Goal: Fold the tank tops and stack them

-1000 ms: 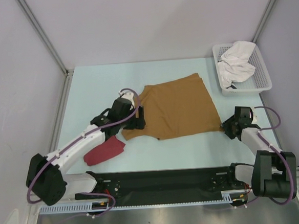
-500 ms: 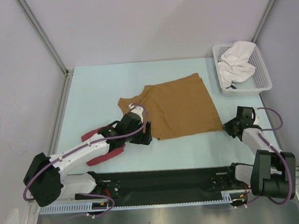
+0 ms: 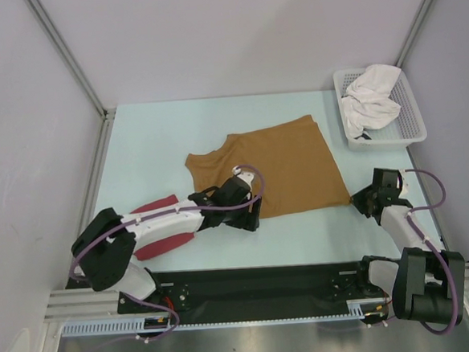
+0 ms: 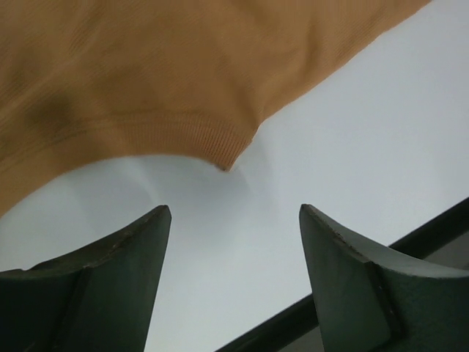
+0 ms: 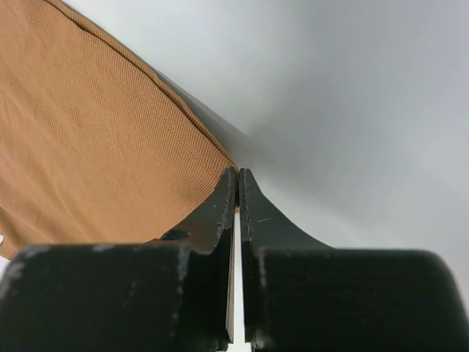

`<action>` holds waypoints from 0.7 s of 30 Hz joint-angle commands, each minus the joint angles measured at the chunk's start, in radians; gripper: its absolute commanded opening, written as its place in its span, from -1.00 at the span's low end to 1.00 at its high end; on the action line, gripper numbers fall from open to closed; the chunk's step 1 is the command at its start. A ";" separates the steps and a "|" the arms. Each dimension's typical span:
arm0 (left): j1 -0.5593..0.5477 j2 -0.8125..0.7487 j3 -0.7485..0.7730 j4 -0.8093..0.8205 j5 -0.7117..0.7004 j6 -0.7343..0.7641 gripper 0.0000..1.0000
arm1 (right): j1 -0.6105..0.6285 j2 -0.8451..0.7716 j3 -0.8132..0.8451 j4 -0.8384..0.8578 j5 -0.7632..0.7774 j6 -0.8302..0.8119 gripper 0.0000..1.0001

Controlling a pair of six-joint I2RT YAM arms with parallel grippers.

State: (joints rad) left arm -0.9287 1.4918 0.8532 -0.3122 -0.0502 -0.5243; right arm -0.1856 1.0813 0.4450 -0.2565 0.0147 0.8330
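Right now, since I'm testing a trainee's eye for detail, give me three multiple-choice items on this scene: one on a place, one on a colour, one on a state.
1. Where does the basket stand?
A) far right corner of the table
B) near left corner
C) centre

2. What colour is the top spread flat?
A) white
B) tan
C) blue

3. How is the left pincer?
A) open, empty
B) shut on the basket
C) shut on a sock

Answers:
1 A, the basket sits at the far right.
2 B, the top lying mid-table is tan.
3 A, its fingers stand apart with nothing between.
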 commanded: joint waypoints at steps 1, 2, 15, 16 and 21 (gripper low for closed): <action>-0.007 0.071 0.098 0.062 0.016 -0.006 0.53 | -0.008 -0.015 0.000 -0.001 -0.005 -0.021 -1.00; -0.007 0.088 0.110 0.062 0.019 -0.005 0.51 | -0.008 -0.014 0.001 -0.004 -0.005 -0.021 -1.00; -0.007 0.211 0.110 0.136 -0.014 -0.020 -0.30 | -0.021 -0.024 -0.003 -0.001 -0.044 -0.040 -1.00; -0.007 0.212 0.110 0.137 -0.022 -0.023 -0.41 | -0.021 -0.029 -0.003 -0.003 -0.044 -0.051 -1.00; -0.012 0.203 0.083 0.142 -0.014 -0.025 -0.99 | -0.021 -0.052 0.009 -0.056 -0.027 -0.077 -1.00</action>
State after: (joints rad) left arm -0.9295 1.7046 0.9554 -0.2123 -0.0601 -0.5438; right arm -0.2016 1.0576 0.4431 -0.2749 -0.0200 0.7891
